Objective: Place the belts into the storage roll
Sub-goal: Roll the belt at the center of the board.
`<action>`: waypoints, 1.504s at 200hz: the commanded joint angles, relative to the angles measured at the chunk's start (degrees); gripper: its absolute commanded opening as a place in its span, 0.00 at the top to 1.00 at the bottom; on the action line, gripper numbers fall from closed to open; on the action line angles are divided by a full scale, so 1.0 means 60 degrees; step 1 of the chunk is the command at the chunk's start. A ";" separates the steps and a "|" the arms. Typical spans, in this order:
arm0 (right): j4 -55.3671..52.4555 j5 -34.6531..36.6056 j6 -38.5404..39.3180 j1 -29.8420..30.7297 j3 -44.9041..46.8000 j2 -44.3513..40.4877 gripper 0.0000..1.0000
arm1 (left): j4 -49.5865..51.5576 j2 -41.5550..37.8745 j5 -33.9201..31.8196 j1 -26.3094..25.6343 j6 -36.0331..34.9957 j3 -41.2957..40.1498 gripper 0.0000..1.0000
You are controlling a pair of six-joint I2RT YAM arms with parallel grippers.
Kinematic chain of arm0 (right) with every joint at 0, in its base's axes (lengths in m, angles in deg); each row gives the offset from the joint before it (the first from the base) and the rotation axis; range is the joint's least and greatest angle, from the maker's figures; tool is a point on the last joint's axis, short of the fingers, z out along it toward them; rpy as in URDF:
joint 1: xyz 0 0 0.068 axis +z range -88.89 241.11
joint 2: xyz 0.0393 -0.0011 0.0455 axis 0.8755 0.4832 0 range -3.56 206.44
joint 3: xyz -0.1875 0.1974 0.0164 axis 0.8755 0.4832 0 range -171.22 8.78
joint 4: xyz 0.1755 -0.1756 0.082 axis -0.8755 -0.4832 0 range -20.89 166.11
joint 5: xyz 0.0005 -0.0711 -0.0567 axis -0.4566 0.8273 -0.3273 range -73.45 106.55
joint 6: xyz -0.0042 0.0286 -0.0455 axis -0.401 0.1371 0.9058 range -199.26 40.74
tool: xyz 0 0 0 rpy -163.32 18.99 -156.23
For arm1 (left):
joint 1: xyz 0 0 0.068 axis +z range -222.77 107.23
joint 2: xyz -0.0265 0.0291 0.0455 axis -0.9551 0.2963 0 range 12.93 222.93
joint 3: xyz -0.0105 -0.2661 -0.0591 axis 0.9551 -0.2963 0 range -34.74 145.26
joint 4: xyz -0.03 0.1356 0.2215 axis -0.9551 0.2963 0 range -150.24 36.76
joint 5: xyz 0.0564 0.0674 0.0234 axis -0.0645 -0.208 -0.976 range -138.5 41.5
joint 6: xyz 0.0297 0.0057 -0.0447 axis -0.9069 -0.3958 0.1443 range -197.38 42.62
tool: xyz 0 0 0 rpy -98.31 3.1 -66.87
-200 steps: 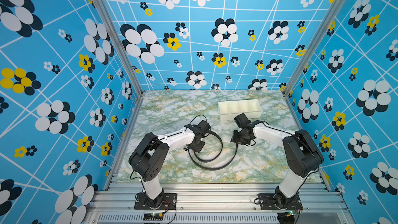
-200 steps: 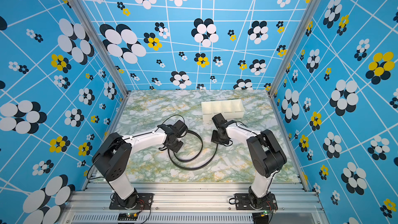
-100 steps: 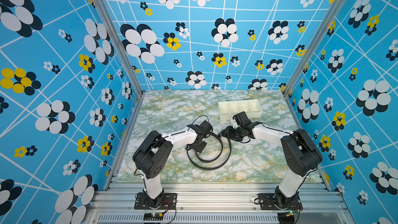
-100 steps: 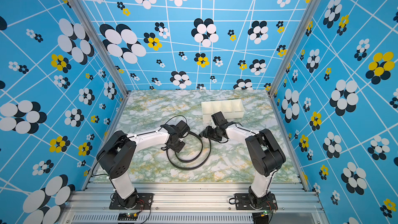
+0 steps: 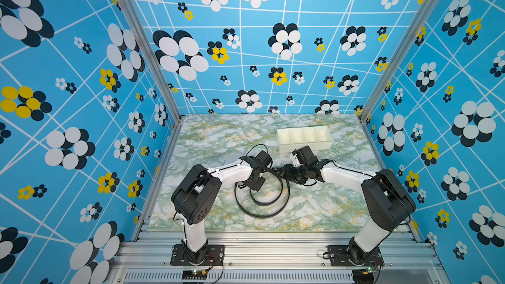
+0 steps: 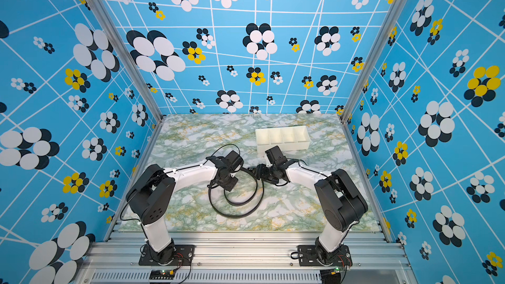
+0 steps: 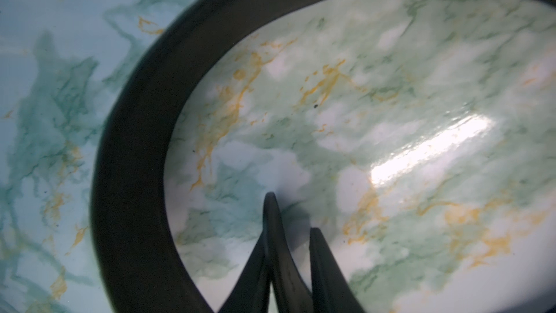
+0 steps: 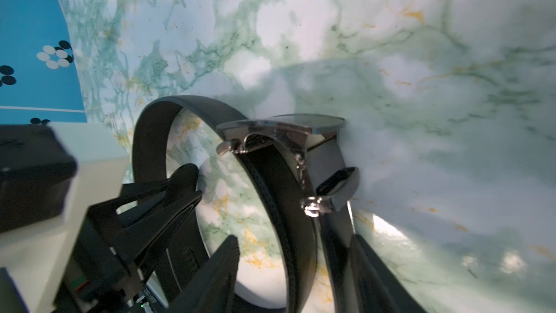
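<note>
We find the belt (image 8: 276,194) loosely coiled on the worktop (image 5: 218,137), storage roll (image 5: 306,147) empty; right hand (image 8: 294,237) wide astride the belt, left hand (image 7: 292,212) narrow, grip indeterminate.

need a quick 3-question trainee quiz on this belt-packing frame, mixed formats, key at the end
1. True or false: the long black leather-like belt already lies inside the cream-white rectangular plastic tray.
2. How many compartments does the tray have? A two, B four, C six.
3. Fill in: the right arm's fingers stand ____ on either side of the belt, near its grey metal buckle.
Key: 1 false, the belt is coiled on the green marble table; 2 B; 3 open.
</note>
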State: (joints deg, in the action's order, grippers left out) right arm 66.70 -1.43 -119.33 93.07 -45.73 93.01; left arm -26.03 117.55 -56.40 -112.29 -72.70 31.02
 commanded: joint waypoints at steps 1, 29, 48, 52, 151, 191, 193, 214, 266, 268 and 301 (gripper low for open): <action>0.0376 -0.0080 -0.0269 0.0226 0.0243 -0.0365 0.34 | -0.0026 0.0103 0.0200 -0.0072 0.0010 0.0135 0.75; -0.0335 0.0394 0.0158 0.0495 -0.0098 -0.0067 0.35 | -0.0034 0.0212 0.0256 -0.0077 0.0010 0.0371 0.75; -0.0926 0.0885 0.0345 0.0589 -0.0378 0.0241 0.47 | 0.0102 0.0325 0.0163 -0.0062 0.0085 0.0620 0.68; -0.0989 0.0945 0.0347 0.0600 -0.0408 0.0296 0.51 | 0.0176 0.0354 0.0067 -0.0068 0.0142 0.0690 0.65; -0.1156 0.1483 -0.0053 0.0649 -0.0511 0.0576 0.70 | 0.2763 -0.2529 -0.0636 0.0175 0.4023 0.0332 0.36; -0.1178 0.1692 -0.0288 0.0695 -0.0334 0.0348 0.70 | 0.1529 -0.4992 0.1885 0.0172 0.6734 -0.2419 0.40; -0.1173 0.1707 -0.0311 0.0704 -0.0324 0.0342 0.70 | 0.1455 -0.5064 0.1942 0.0165 0.6898 -0.2511 0.41; -0.1170 0.1948 -0.0410 0.0806 -0.0262 0.0174 0.70 | 0.0508 -0.5968 0.2607 0.0085 0.8563 -0.3587 0.48; -0.1046 0.2136 -0.0592 0.0904 -0.0060 -0.0040 0.70 | 0.0235 -0.6237 0.2041 0.0114 1.0826 -0.3967 0.48; -0.1030 0.2133 -0.0599 0.0899 -0.0058 -0.0052 0.70 | 0.0198 -0.6214 0.2054 0.0114 1.0899 -0.3971 0.48; -0.0798 0.2168 -0.0783 0.0923 0.0187 -0.0214 0.70 | -0.0316 -0.5537 0.1943 0.0067 1.1583 -0.3879 0.49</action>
State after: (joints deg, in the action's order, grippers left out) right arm 61.85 10.09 -122.39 98.21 -46.45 93.95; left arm -25.07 81.42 -44.14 -111.53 -9.18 7.83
